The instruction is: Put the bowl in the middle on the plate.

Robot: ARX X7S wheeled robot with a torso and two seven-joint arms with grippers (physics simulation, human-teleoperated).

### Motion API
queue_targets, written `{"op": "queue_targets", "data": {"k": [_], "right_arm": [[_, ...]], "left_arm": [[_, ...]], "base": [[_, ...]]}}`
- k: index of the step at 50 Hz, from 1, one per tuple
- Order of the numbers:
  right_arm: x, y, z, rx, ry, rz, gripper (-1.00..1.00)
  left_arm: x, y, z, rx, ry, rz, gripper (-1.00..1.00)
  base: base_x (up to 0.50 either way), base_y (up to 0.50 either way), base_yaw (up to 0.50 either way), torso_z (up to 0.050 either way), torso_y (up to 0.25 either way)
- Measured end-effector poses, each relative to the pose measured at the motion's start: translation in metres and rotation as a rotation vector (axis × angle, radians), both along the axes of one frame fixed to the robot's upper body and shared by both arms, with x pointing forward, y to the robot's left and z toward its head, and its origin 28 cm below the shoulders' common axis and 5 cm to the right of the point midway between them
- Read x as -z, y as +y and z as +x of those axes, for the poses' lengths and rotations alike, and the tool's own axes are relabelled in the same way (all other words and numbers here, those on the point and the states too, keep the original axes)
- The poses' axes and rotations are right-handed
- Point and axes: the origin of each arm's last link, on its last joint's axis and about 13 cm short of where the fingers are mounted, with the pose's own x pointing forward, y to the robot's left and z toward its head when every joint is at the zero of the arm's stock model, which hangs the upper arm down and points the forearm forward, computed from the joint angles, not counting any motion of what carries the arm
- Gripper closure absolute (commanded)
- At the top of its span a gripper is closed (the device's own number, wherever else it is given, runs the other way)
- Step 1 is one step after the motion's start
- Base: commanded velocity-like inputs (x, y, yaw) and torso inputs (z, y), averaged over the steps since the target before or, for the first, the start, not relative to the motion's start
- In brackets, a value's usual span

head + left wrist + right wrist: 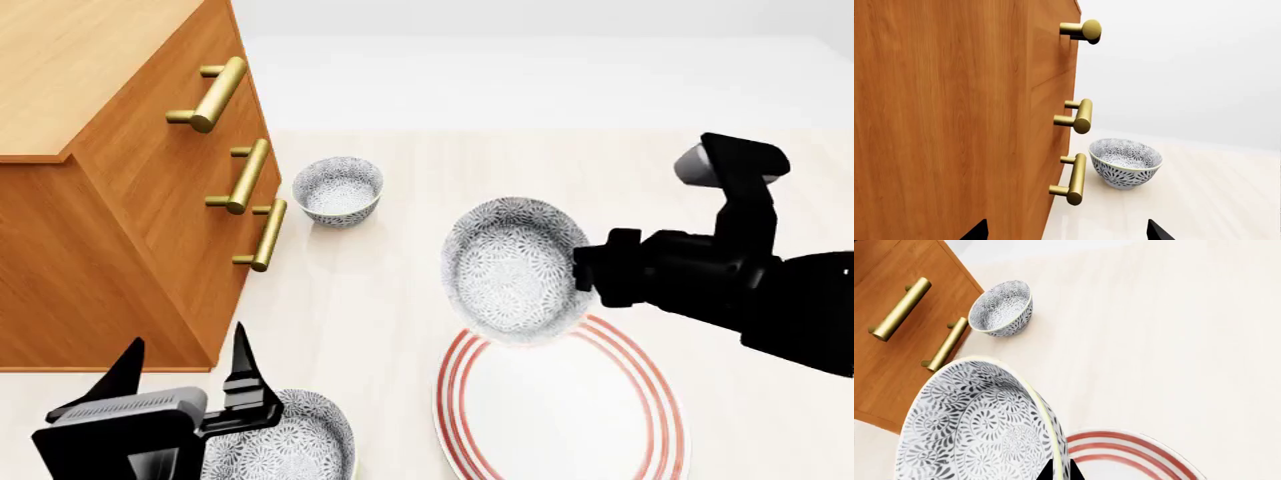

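Item: bowl (pixel 514 268), tilted, held at rim by R gripper (pixel 587 272) jaws, above plate (pixel 641 400) far edge. L gripper (pixel 187 385) jaws open, idle. Rec: level, centre over plate, lower gently, then release.

The plate (pixel 641 400) ran off the head view's lower edge, its far rim covered by the held bowl (pixel 514 270); the right wrist view caught only an arc of its red rings, and that bowl was itself cropped there. The right gripper (pixel 583 275) showed its fingers largely masked by the bowl's rim, the grip itself unclear. A near bowl (pixel 300 440) lay partly behind the left gripper (pixel 180 375) and was cut by the frame. The left wrist view showed only two dark fingertips (pixel 977 231). The wooden cabinet (pixel 94 200) ran out of frame.
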Motion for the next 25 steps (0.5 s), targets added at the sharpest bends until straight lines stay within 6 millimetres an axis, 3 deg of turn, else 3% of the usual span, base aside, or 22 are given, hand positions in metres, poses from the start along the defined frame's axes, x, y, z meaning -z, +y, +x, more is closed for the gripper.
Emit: {"op": "queue_targets", "data": {"k": [3, 10, 25], "right_arm": [[0.0, -0.003, -0.008, 0.007, 0.003, -0.001, 1.0], [0.0, -0.011, -0.023, 0.024, 0.007, -0.001, 1.0], [0.007, -0.022, -0.036, 0.054, 0.039, 0.007, 1.0]], "left_arm": [[0.0, 0.0, 0.0, 0.003, -0.006, -0.001, -1.0], [0.0, -0.001, 0.0, 0.012, -0.013, -0.003, -1.0], [-0.001, -0.001, -0.001, 0.017, -0.021, -0.007, -1.0]], "base": [[0.0, 0.0, 0.0, 0.0, 0.053], [0.0, 0.0, 0.0, 0.0, 0.248], [0.0, 0.0, 0.0, 0.0, 0.233]]}}
